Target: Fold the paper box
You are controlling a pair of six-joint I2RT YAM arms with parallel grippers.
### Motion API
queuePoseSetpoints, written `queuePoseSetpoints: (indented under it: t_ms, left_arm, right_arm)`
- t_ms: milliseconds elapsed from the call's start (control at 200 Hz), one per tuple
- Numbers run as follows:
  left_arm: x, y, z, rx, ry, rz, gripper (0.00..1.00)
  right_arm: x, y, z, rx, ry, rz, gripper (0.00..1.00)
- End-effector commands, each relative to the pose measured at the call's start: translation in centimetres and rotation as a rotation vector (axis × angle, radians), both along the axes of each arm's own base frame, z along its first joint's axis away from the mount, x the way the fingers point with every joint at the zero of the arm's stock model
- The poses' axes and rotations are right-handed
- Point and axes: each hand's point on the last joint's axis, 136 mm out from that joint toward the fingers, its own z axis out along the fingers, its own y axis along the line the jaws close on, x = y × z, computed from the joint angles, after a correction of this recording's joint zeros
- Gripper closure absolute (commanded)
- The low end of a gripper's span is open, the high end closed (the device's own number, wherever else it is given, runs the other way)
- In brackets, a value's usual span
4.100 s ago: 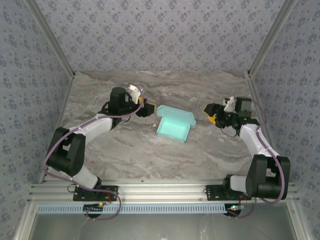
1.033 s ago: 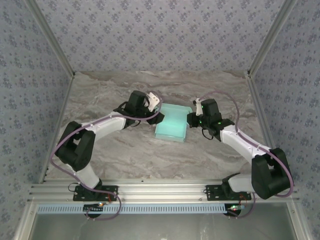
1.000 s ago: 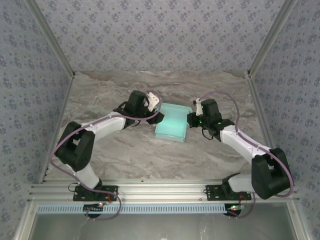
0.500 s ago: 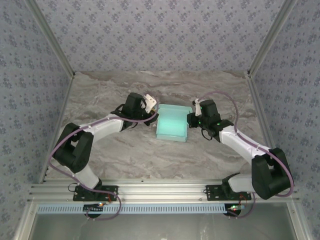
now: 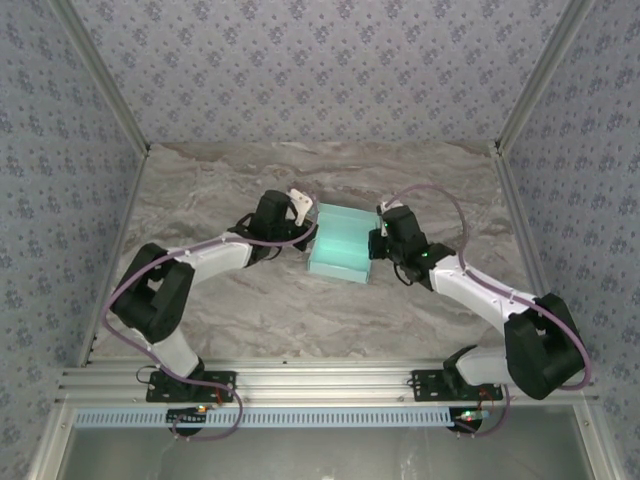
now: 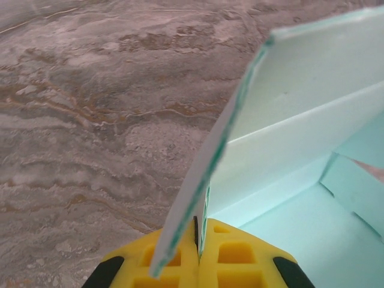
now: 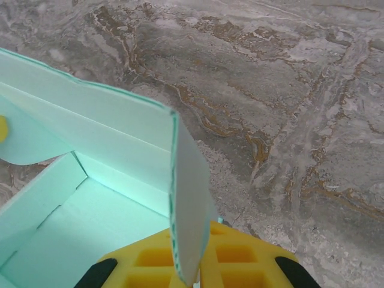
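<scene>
The paper box [image 5: 340, 245] is a light cyan card piece, partly folded, lying mid-table between the two arms. My left gripper [image 5: 305, 232] is shut on its left wall; in the left wrist view that thin wall [image 6: 222, 144] runs up from between the yellow fingers [image 6: 174, 258] of the gripper [image 6: 198, 237]. My right gripper [image 5: 376, 243] is shut on the right wall; in the right wrist view the upright flap [image 7: 186, 198] stands pinched in the gripper [image 7: 197, 270]. The box floor [image 7: 78, 240] and back wall [image 7: 90, 126] show beside it.
The marble-patterned table [image 5: 250, 300] stretches around the box. Patterned walls rise behind and at both sides. An aluminium rail [image 5: 320, 385] carries both arm bases at the near edge.
The left gripper has closed on the box's left wall. The right arm has shifted a little left and nearer with its wall. The box has shifted slightly and its sides stand more upright.
</scene>
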Motion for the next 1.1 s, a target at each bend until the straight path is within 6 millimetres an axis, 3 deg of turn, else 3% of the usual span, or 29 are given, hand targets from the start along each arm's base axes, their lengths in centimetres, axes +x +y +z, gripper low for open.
queuePoseSetpoints:
  t_ms: [0, 185, 440, 565, 785, 1094]
  left_arm:
    - [0.3, -2.4, 3.2, -0.178, -0.018, 0.074, 0.97]
    - [-1.0, -4.0, 3.9, -0.202, -0.050, 0.100, 0.97]
    - [-3.3, -4.5, 2.0, -0.159, -0.115, 0.127, 0.98]
    - [-4.2, -4.8, 1.4, -0.064, -0.192, 0.098, 0.98]
    - [-4.1, -4.8, 1.2, -0.106, -0.236, 0.124, 0.99]
    - [-3.3, -4.4, 1.8, -0.121, -0.309, 0.173, 1.00]
  right_arm:
    - [-0.6, 1.1, -0.2, 0.026, -0.019, -0.024, 0.91]
    - [-0.7, 1.3, 0.2, 0.029, -0.045, -0.065, 0.92]
    - [-1.5, 2.1, 0.9, 0.045, -0.087, -0.161, 0.94]
    - [-1.9, 1.9, -0.1, 0.050, -0.092, -0.207, 0.94]
    - [-2.1, 1.5, -0.6, 0.081, -0.101, -0.282, 0.88]
    - [-1.4, 2.1, -0.3, 0.144, -0.110, -0.317, 0.87]
